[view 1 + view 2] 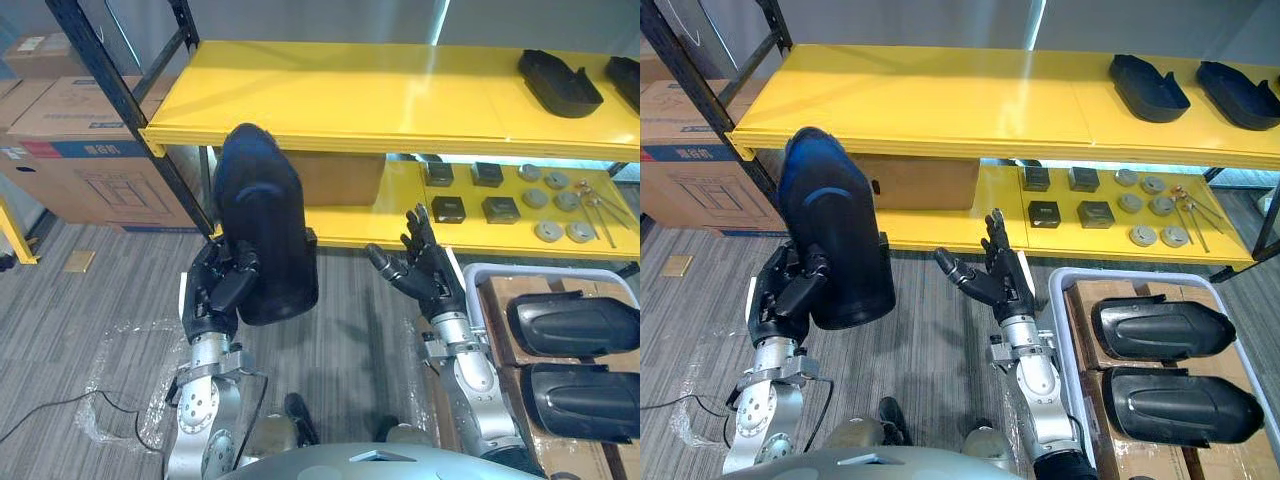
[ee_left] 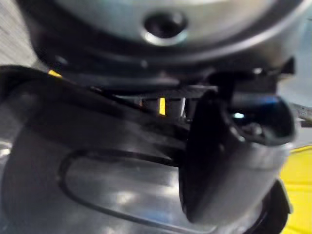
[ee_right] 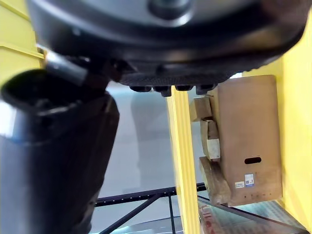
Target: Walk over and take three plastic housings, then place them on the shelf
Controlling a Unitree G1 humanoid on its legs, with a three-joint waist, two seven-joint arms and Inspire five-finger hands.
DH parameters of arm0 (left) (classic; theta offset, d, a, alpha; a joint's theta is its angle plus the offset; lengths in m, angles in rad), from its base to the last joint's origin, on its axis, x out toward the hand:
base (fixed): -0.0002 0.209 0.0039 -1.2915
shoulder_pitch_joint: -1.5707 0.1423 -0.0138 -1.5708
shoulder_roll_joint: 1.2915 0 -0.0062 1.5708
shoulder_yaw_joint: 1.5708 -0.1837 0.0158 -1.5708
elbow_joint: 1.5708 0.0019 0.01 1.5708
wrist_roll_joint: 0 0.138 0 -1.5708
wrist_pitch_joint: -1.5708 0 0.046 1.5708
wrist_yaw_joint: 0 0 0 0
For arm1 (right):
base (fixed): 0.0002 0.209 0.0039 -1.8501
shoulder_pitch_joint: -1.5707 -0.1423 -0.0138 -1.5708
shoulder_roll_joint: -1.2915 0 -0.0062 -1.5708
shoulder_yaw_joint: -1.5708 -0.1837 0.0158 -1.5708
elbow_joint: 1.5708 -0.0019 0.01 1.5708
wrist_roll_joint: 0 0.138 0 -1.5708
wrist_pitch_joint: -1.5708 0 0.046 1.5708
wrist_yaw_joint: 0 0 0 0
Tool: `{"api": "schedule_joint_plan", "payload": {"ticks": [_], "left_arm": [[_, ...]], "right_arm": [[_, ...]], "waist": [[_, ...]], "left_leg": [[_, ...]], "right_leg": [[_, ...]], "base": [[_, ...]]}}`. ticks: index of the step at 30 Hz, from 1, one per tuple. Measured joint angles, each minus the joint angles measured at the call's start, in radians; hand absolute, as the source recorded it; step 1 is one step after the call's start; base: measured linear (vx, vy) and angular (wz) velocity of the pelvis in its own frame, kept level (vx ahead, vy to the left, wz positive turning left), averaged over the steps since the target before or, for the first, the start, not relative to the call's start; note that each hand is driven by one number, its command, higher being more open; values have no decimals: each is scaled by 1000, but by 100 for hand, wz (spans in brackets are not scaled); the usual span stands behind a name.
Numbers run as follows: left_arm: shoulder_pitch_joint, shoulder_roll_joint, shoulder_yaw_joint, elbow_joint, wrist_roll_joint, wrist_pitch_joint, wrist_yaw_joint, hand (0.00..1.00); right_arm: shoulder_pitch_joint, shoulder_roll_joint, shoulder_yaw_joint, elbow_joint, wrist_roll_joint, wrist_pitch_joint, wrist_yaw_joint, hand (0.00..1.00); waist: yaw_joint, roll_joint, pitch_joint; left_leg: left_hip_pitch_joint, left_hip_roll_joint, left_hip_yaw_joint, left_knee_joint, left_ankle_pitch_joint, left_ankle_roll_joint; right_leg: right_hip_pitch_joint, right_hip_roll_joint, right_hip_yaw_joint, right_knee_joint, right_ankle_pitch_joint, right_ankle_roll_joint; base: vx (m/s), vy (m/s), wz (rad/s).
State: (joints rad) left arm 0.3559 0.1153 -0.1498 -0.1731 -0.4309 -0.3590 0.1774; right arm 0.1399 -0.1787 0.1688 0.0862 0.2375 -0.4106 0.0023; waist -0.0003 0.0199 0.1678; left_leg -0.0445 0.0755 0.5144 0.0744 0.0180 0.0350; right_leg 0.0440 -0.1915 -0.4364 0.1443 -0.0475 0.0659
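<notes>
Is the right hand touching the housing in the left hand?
Apart. The left eye view shows carpet between the open right hand and the housing gripped by the left hand.

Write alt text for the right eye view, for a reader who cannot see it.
The left hand grips a black plastic housing upright before a yellow shelf, while the right hand is open and empty. Two more housings lie on the top shelf at right; two further housings sit in a white-rimmed bin at lower right.
</notes>
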Motion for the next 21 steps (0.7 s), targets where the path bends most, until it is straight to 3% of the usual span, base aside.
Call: {"api": "schedule_joint_plan", "payload": {"ticks": [8,14,15,18,20,21], "left_arm": [[-2,5,-3,-35,0,34,-58,0],[-3,29,-47,-54,-14,45,-98,0],[-3,30,-53,-59,-23,50,-99,0],[-2,32,-86,-61,-34,59,-97,0],[-2,32,-99,-52,-34,60,-91,0],[-12,32,-100,-27,-34,60,-89,0]], "right_arm": [[15,29,20,-4,-27,0,-64,100],[51,61,37,-4,-37,3,-117,100],[52,60,35,-4,-37,3,-118,100],[57,52,12,-4,-33,3,-100,100],[73,34,-1,-5,-12,3,-69,100],[89,21,-2,-5,5,3,-51,100]], "waist": [[-8,3,-6],[-11,1,-30],[-12,1,-29],[-17,16,-34],[-27,30,-36],[-29,31,-35]], "left_leg": [[74,-21,30,-113,34,-14],[87,-23,57,-111,3,-19],[82,-16,65,-87,-12,-18],[11,58,84,144,-135,-32],[-9,98,82,240,-161,-31],[-63,146,71,377,-161,-36]], "right_leg": [[18,2,7,-8,3,5],[28,1,10,-23,3,5],[27,1,15,-23,3,5],[27,15,33,-13,-29,0],[26,23,50,-2,-59,-8],[25,27,58,2,-70,-8]], "base": [[26,21,-10],[10,26,-9],[11,2,-31],[24,-27,-30],[40,8,-13],[11,1,-12]]}}
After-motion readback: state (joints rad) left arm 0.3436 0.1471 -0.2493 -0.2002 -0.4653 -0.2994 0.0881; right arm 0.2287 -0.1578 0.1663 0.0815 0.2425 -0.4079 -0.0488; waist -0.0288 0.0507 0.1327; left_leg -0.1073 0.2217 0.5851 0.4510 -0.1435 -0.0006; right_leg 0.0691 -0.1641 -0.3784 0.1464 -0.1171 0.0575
